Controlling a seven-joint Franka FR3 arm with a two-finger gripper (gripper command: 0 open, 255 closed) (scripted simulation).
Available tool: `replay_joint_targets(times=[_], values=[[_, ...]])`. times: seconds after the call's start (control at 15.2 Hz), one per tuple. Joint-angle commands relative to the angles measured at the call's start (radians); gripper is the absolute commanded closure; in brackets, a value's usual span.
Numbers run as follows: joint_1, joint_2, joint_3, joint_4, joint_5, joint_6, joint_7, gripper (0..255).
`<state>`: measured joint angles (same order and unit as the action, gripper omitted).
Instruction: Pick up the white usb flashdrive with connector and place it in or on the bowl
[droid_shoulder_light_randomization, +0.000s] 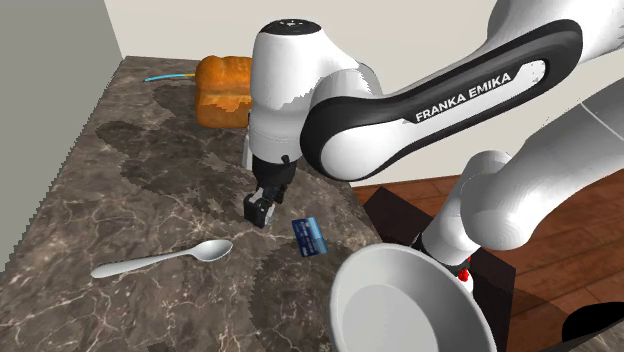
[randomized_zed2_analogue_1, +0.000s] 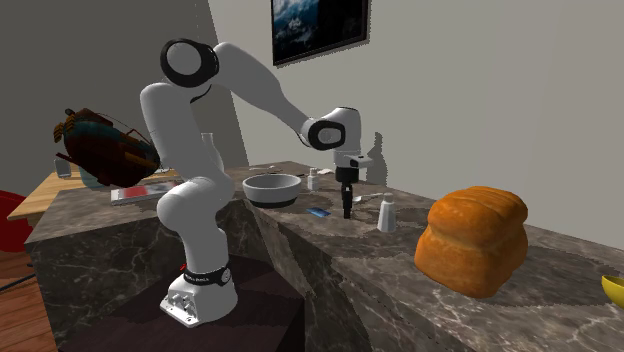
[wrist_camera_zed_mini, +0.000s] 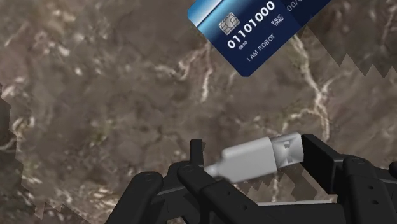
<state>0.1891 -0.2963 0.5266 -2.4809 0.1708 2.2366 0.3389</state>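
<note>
In the shoulder view, a white spoon lies at lower left on the marble counter. At centre, the black gripper clasps the pale grey USB flashdrive between its fingers, close to the stone. A blue card lies just right of it, and the white bowl sits at lower right.

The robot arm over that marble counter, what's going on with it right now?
The white Franka arm's black hand is low over the dark marble counter, its fingers closed on a pale grey USB flash drive with its connector showing. A blue chip card lies on the counter just beside the hand, and a white spoon lies farther off. The white bowl, where the drive should go, sits on the counter near the arm's base, so the placing isn't done yet.
</note>
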Motion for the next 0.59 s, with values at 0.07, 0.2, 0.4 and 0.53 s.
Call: replay_joint_targets(times=[0.07,0.2,0.4,0.53], values=[[0.000,0.000,0.000,-0.001,0.000,0.000,0.000,255],[0.000,0.000,0.000,0.000,0.000,-0.001,0.000,255],[0.001,-0.008,-0.003,0.007,0.002,-0.015,-0.002,255],[0.003,-0.023,-0.009,0.022,0.006,-0.046,-0.006,255]])
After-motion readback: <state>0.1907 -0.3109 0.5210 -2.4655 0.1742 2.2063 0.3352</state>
